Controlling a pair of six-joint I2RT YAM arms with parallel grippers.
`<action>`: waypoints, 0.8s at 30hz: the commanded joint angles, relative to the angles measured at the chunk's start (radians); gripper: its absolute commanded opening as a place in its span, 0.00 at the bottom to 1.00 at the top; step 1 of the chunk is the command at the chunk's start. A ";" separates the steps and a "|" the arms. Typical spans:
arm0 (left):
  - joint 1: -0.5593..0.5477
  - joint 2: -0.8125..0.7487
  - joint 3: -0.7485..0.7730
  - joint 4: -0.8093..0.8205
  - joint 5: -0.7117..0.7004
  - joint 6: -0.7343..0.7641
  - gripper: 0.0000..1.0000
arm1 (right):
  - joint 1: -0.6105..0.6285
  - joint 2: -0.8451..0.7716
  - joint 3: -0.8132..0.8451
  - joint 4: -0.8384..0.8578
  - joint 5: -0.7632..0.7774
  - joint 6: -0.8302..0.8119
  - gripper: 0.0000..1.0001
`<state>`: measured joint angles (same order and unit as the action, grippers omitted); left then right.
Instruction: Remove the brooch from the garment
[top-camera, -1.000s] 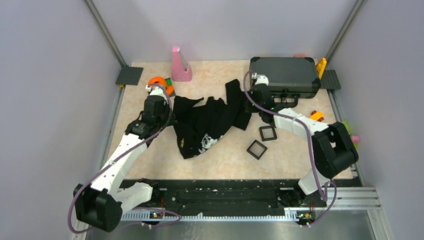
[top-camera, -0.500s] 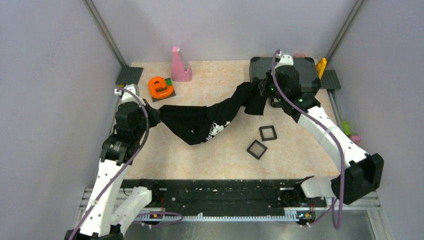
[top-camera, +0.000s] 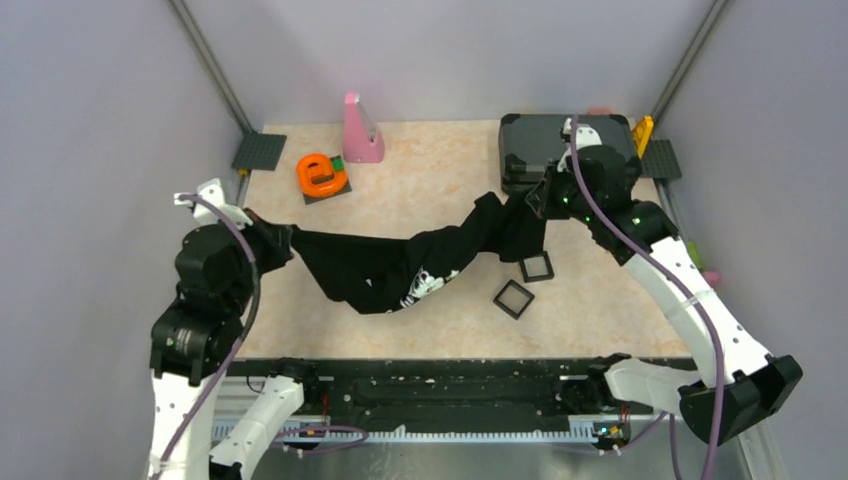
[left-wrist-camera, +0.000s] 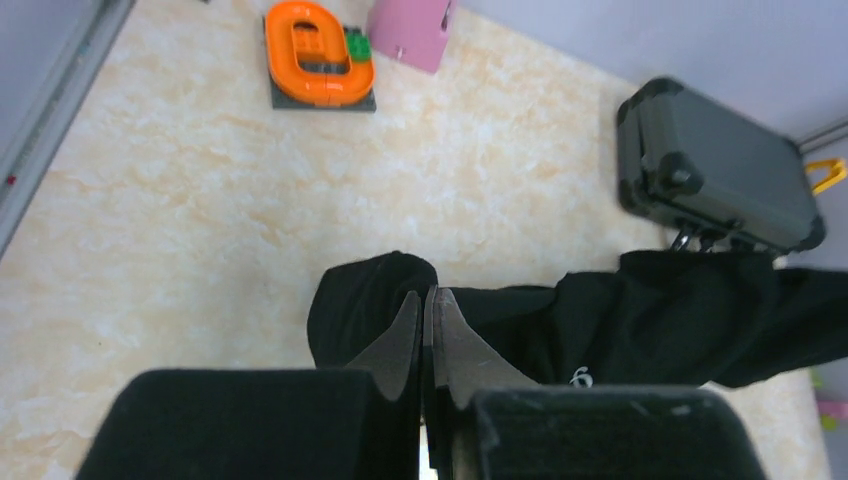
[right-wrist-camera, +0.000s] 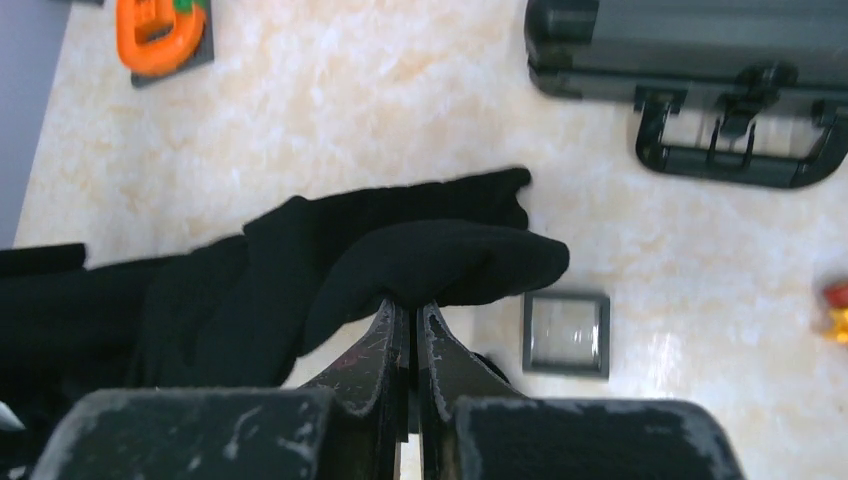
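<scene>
Garment (top-camera: 380, 262) slung between left claw (left-wrist-camera: 428, 298) and right claw (right-wrist-camera: 412, 306), each closed tight on one end.

The garment (top-camera: 400, 265) is a black T-shirt, pulled out into a long, sagging band across the middle of the table (top-camera: 430, 170). Its left end is pinched between the closed fingers of the left gripper (top-camera: 283, 243), and its right end in the same way by the right gripper (top-camera: 538, 203). Both ends are raised and the middle hangs lowest. The cloth is bunched and folded along its length. A white print (top-camera: 425, 283) shows on the low middle part. The brooch cannot be made out in any view.
</scene>
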<state>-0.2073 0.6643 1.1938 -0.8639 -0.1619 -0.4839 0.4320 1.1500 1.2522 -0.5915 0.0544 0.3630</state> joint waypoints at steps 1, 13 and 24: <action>0.006 0.012 0.169 -0.126 -0.083 -0.054 0.00 | -0.007 -0.121 0.083 -0.147 -0.050 0.040 0.00; 0.036 0.304 0.085 -0.015 -0.178 -0.161 0.00 | -0.147 0.359 0.440 -0.152 0.041 -0.038 0.03; 0.080 0.377 -0.324 0.355 0.043 -0.181 0.00 | 0.164 0.464 0.229 0.024 0.002 -0.162 0.91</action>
<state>-0.1333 1.1431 0.9634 -0.6903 -0.1535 -0.6331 0.4198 1.7664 1.6070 -0.7055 0.0341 0.2241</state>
